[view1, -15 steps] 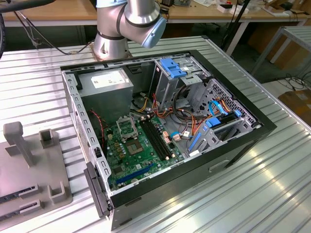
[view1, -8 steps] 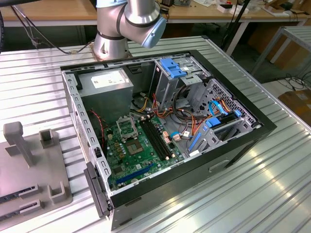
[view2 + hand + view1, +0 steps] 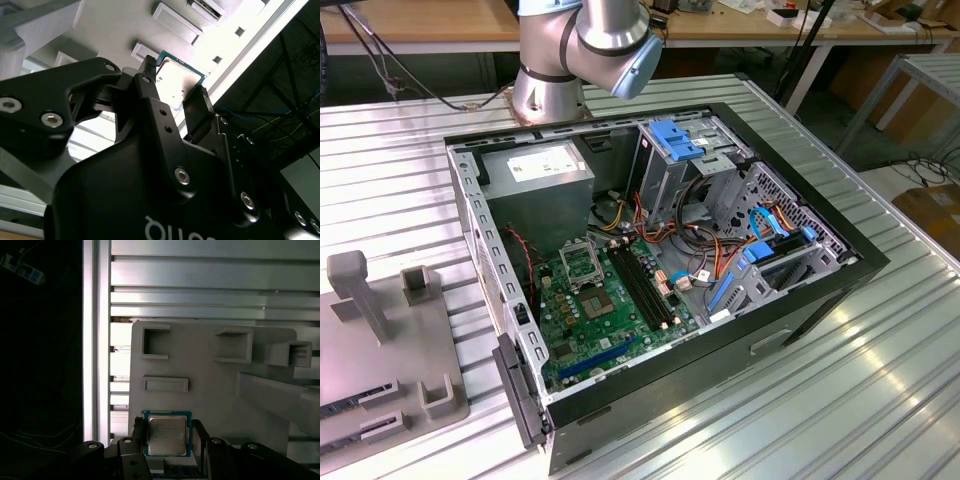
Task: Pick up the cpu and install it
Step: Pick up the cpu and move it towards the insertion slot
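Note:
In both wrist views the cpu [image 3: 167, 434] [image 3: 179, 79], a small flat square chip with a silver top and a thin green rim, sits between my two black fingers. My gripper [image 3: 167, 429] [image 3: 175, 80] is shut on it, one finger against each of two opposite edges. Behind the chip lies a grey holder tray [image 3: 210, 385] with small raised pockets. In the exterior view the open computer case [image 3: 650, 270] lies on its side, with the green motherboard [image 3: 610, 320] inside and its square metal socket frame [image 3: 582, 262] near the board's far end.
The grey holder tray [image 3: 380, 340] with upright posts lies at the exterior view's left on the ribbed metal table [image 3: 840, 400]. The arm's base [image 3: 550, 90] stands behind the case. Drive cages, cables and blue clips [image 3: 740, 240] crowd the case's right half.

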`<state>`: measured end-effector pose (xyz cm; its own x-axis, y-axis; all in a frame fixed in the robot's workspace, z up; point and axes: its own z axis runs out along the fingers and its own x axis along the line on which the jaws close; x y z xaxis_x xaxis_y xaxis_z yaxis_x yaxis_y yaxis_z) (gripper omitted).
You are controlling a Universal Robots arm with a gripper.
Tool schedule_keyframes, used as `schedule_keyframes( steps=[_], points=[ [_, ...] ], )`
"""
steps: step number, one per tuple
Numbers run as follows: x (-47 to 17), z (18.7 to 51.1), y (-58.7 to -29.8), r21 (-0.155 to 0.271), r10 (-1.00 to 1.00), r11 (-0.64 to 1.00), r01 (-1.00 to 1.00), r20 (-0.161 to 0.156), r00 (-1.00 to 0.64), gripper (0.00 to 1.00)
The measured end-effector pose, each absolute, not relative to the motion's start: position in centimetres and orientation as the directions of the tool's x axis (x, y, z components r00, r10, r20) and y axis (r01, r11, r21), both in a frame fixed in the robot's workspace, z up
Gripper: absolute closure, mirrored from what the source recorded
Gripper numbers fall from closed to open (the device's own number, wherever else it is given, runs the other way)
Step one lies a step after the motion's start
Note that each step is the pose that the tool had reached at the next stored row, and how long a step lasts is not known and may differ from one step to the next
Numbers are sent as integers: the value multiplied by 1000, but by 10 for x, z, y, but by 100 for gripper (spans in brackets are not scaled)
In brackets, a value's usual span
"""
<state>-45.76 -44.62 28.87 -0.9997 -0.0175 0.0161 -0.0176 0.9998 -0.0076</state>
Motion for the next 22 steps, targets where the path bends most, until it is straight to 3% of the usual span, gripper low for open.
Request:
schedule_keyframes(
  steps=[22],
  points=[
    [-458, 296, -446, -8, -17, 1000, -17, 16, -1000, 53]
  ],
)
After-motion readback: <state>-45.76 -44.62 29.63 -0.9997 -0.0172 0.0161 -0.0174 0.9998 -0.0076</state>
